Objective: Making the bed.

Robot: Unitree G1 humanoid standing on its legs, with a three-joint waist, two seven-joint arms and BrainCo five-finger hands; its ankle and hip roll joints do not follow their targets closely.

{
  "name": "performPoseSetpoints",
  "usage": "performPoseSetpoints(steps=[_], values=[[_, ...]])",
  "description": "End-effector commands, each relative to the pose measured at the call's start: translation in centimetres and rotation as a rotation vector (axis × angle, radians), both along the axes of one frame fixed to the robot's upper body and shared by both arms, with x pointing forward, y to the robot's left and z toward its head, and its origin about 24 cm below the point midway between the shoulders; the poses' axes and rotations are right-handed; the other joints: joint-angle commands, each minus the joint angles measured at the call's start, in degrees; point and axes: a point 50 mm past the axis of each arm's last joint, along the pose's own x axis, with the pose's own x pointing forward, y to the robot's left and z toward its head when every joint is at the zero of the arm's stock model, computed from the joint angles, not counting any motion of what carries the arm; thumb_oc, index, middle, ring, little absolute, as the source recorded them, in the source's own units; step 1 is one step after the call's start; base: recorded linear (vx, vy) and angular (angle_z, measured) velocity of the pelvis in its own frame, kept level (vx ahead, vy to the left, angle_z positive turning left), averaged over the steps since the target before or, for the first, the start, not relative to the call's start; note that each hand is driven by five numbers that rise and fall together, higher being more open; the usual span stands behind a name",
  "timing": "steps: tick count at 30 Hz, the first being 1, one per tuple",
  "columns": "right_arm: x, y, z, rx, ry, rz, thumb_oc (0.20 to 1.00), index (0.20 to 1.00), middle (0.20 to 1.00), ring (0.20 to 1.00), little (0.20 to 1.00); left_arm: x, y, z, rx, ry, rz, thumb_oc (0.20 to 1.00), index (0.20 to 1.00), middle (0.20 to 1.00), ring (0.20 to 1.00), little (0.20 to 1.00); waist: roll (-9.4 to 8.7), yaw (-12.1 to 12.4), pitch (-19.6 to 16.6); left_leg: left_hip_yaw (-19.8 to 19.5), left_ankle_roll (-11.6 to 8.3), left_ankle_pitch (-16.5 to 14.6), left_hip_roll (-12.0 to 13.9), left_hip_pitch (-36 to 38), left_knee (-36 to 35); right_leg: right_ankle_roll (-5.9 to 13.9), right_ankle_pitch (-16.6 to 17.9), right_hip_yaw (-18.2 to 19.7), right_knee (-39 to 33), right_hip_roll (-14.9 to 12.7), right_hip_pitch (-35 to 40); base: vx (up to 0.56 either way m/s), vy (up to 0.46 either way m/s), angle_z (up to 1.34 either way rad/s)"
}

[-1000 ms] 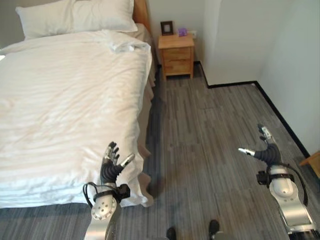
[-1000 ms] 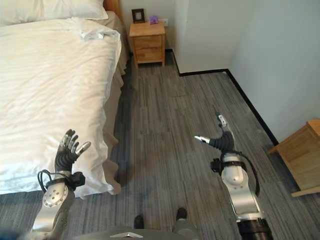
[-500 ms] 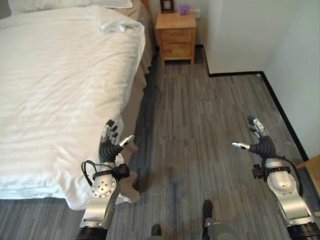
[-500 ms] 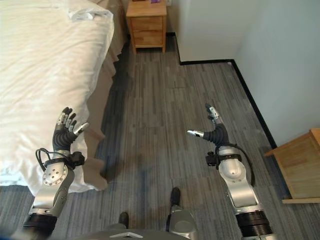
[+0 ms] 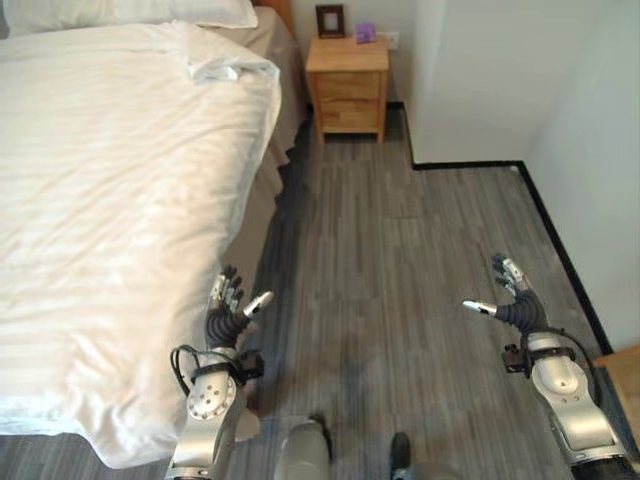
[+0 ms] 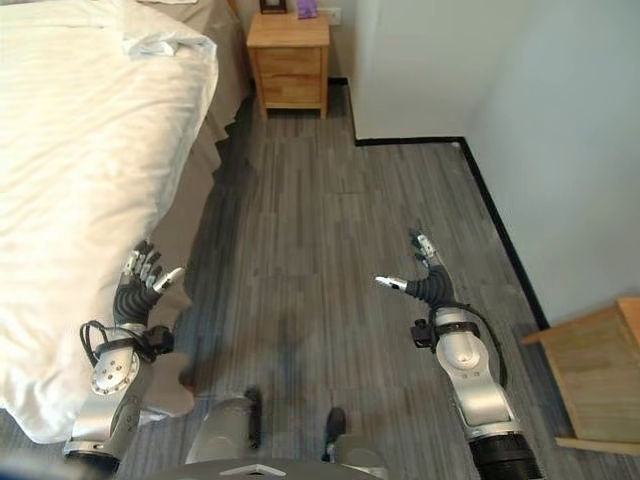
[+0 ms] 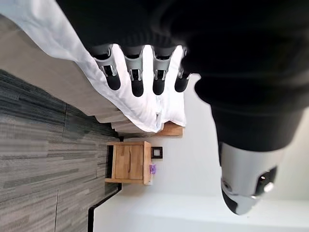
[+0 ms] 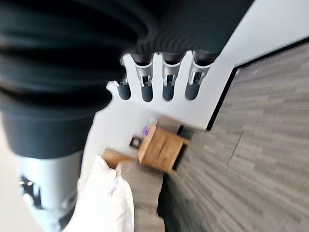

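A bed with a white duvet [image 5: 110, 200] takes up the left of the eye views, and its near corner [image 5: 120, 440] hangs down toward the floor. A folded-back bit of duvet [image 5: 225, 68] lies at the far right corner, below a white pillow [image 5: 130, 12]. My left hand [image 5: 227, 318] is raised beside the duvet's near right edge, fingers straight and spread, touching nothing. My right hand [image 5: 512, 303] hovers over the grey floor at the right, open and empty. The left wrist view shows the duvet edge [image 7: 145, 108] past my straight fingers [image 7: 136, 83].
A wooden nightstand [image 5: 346, 88] with a small picture frame [image 5: 329, 20] and a purple object [image 5: 366, 32] stands by the far wall. A white wall corner [image 5: 470, 80] juts out at the right. A wooden piece of furniture [image 6: 590, 375] sits at the lower right. Grey plank floor [image 5: 400, 260] lies between.
The whole picture has shifted, so the camera moved; the bed's corner now reaches lower and nearer. Both hands stay open and raised in much the same pose.
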Motion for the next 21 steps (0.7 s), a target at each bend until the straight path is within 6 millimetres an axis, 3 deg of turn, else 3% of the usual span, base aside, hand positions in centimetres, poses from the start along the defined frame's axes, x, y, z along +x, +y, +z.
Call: performPoseSetpoints(steps=[1,2,4,6,7,9,10,11,12,13,14,15,16,17,18,19,21], values=[[0.1,-0.1,2.2,-0.013,-0.117,0.015,1.0,1.0,1.0,1.0,1.0,-0.5,1.0,3.0,0.062,-0.129,0.0,1.0,1.0,1.0,1.0,1.0,-3.65,2.3,-1.55,2.55,0.01,5.02,-0.38,-6.68,-1.97,10.77,-11.57,2.96,0.9,-1.34,9.62,0.91,0.312,-0.57],[0.2,0.4,1.9,0.006,-0.104,0.036,1.0,1.0,1.0,1.0,1.0,-0.9,1.1,2.9,0.076,-0.119,-0.009,1.0,1.0,1.0,1.0,1.0,-4.0,3.02,-2.72,3.07,0.92,5.66,-0.01,-5.66,-1.97,11.27,-12.62,4.37,0.9,-1.54,12.05,0.93,0.352,-0.66],[0.0,1.5,1.5,0.011,-0.089,0.076,1.0,1.0,1.0,1.0,1.0,-0.8,1.1,3.1,0.084,-0.123,-0.011,1.0,1.0,1.0,1.0,1.0,-5.64,4.42,-2.91,0.55,1.86,10.52,-1.12,-4.07,-0.42,11.96,-13.27,5.81,4.21,-2.76,13.61,0.74,0.299,-0.74],[-0.1,1.8,1.4,0.02,-0.087,0.085,1.0,1.0,1.0,1.0,1.0,-0.4,1.0,3.5,0.095,-0.137,-0.024,1.0,1.0,1.0,1.0,1.0,-6.1,4.93,-3.07,0.55,1.93,11.8,-0.68,-3.44,-0.31,13.05,-12.17,5.83,8.54,-2.59,12.09,0.32,0.136,-0.46],[-0.1,2.2,1.3,0.009,-0.09,0.103,1.0,1.0,1.0,1.0,1.0,-0.2,1.0,3.7,0.11,-0.139,-0.033,1.0,1.0,1.0,1.0,1.0,-7.55,4.97,-3.19,0.44,3.22,10.67,-1.91,-1.67,0.01,15.05,-10.0,5.11,14.22,-2.87,10.54,0.35,0.158,-0.51],[0.4,3.2,1.8,-0.001,-0.109,0.142,1.0,1.0,1.0,1.0,1.0,0.2,1.4,4.1,0.148,-0.144,-0.022,1.0,1.0,1.0,1.0,1.0,-8.02,3.59,-2.44,0.22,4.96,7.57,-2.88,3.27,0.13,19.29,1.46,4.61,29.1,-3.62,3.68,0.39,0.2,-0.26],[0.4,3.2,1.8,-0.001,-0.11,0.142,1.0,1.0,1.0,1.0,1.0,0.2,1.4,4.1,0.148,-0.145,-0.022,1.0,1.0,1.0,1.0,1.0,-7.78,3.77,-2.55,0.31,4.92,7.72,-2.5,3.12,0.09,19.24,1.73,4.84,29.05,-3.29,3.4,0.32,0.193,0.14],[0.6,3.5,2.1,0.008,-0.125,0.157,1.0,1.0,1.0,1.0,1.0,0.2,1.7,4.3,0.164,-0.147,-0.011,1.0,1.0,1.0,1.0,1.0,-7.25,2.47,-1.96,-0.58,5.55,5.99,-2.4,6.61,-0.38,19.91,6.33,4.06,36.86,-3.24,-1.09,0.33,0.206,0.21],[0.8,3.7,2.4,0.011,-0.138,0.159,1.0,1.0,1.0,1.0,1.0,0.2,2.1,4.5,0.173,-0.151,0.006,1.0,1.0,1.0,1.0,1.0,-6.32,1.8,-1.99,-0.55,5.86,4.59,-1.66,8.86,-0.95,20.58,7.61,1.79,41.11,-4.28,-4.44,0.51,0.271,0.08],[0.9,3.9,2.8,0.012,-0.158,0.168,1.0,1.0,1.0,1.0,1.0,0.3,2.4,4.8,0.173,-0.161,0.02,1.0,1.0,1.0,1.0,1.0,-5.32,0.98,-1.94,-0.58,5.99,3.48,-0.89,10.89,-1.52,20.05,8.31,-1.08,42.76,-5.71,-7.57,0.72,0.26,0.24],[0.7,3.6,3.5,-0.003,-0.188,0.158,1.0,1.0,1.0,1.0,1.0,0.5,2.6,5.3,0.172,-0.182,0.019,1.0,1.0,1.0,1.0,1.0,-5.07,-0.83,-1.27,-1.17,5.58,0.96,-1.3,14.16,-1.98,18.17,3.75,-5.49,37.87,-7.27,-11.54,0.57,0.166,0.32],[0.7,3.6,3.5,-0.003,-0.188,0.159,1.0,1.0,1.0,1.0,1.0,0.5,2.6,5.3,0.172,-0.182,0.019,1.0,1.0,1.0,1.0,1.0,-4.86,-1.03,-1.32,-1.42,5.52,1.11,-1.09,14.01,-1.98,18.05,3.98,-5.81,37.56,-7.05,-11.42,0.62,0.124,0.41],[0.6,3.2,3.6,0.001,-0.195,0.145,1.0,1.0,1.0,1.0,1.0,0.4,2.6,5.3,0.166,-0.184,0.016,1.0,1.0,1.0,1.0,1.0,-4.86,-2.19,-0.77,-2.11,5.29,-0.28,-1.44,15.92,-1.98,17.02,1.47,-6.36,34.03,-6.44,-14.0,0.42,0.008,0.58],[0.5,2.9,3.6,0.01,-0.197,0.127,1.0,1.0,1.0,1.0,1.0,0.4,2.5,5.2,0.156,-0.18,0.009,1.0,1.0,1.0,1.0,1.0,-4.81,-3.34,-0.61,-3.12,4.69,-1.45,-1.68,17.23,-1.98,16.48,0.07,-7.44,27.01,-6.32,-14.6,0.76,-0.048,0.6],[0.4,2.3,3.4,0.019,-0.19,0.093,1.0,1.0,1.0,1.0,1.0,0.3,2.4,5.0,0.15,-0.172,-0.001,1.0,1.0,1.0,1.0,1.0,-5.89,-4.18,-0.62,-3.9,3.76,-3.69,-2.66,19.16,-1.98,16.05,0.31,-8.49,13.02,-7.07,-15.78,0.81,-0.089,0.83],[0.4,2.2,3.2,0.032,-0.187,0.075,1.0,1.0,1.0,1.0,1.0,0.4,2.4,4.7,0.157,-0.158,-0.004,1.0,1.0,1.0,1.0,1.0,-5.87,-5.18,-0.28,-4.69,3.04,-5.42,-2.41,21.55,-1.98,16.42,2.67,-9.01,6.23,-7.64,-18.69,0.65,-0.076,0.71],[0.4,2.2,3.2,0.043,-0.184,0.073,1.0,1.0,1.0,1.0,1.0,0.6,2.6,4.7,0.158,-0.156,-0.001,1.0,1.0,1.0,1.0,1.0,-5.12,-6.02,-0.3,-5.38,2.17,-7.23,-1.4,23.33,-1.98,17.41,4.34,-9.5,1.47,-7.43,-18.98,0.57,-0.009,0.55]])
